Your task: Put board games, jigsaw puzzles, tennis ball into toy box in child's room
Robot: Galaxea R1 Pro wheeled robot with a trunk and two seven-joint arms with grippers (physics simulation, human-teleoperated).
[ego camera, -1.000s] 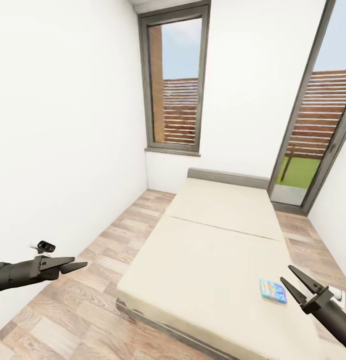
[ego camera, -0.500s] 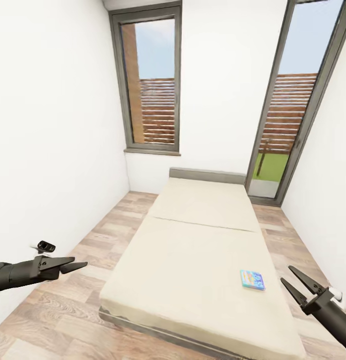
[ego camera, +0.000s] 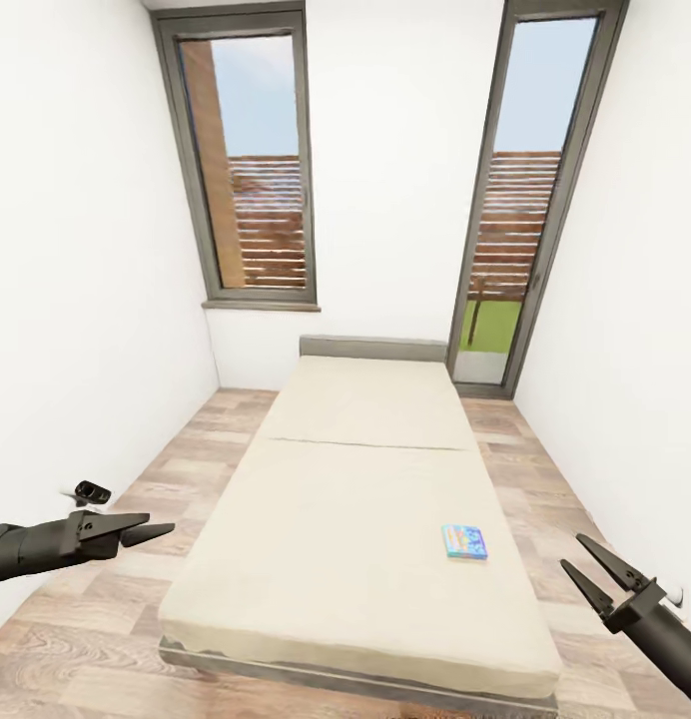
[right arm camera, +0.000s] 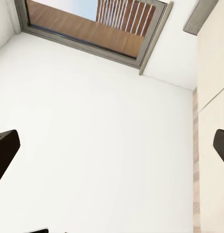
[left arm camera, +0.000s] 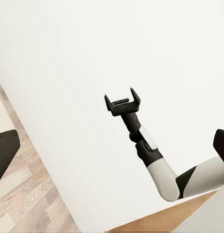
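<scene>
1. Where the head view looks down the narrow room, we see the bed (ego camera: 355, 519) running lengthwise between white walls, and one board game (ego camera: 465, 542) lying flat on the mattress toward its near right side. Our left hand (ego camera: 151, 526) hangs low over the wood floor (ego camera: 146, 479) beside the left wall, fingers parted and empty. Our right hand (ego camera: 588, 566) hangs just off the bed's right edge, near the board game but apart from it, fingers spread and empty. Two tall windows (ego camera: 251, 165) stand in the far wall.
2. From the left wrist view we see the right hand (left arm camera: 122, 99) against a white wall, fingers apart and empty.
3. From the right wrist view we see a window frame (right arm camera: 92, 43), white wall, and a strip of the bed (right arm camera: 211, 102).
</scene>
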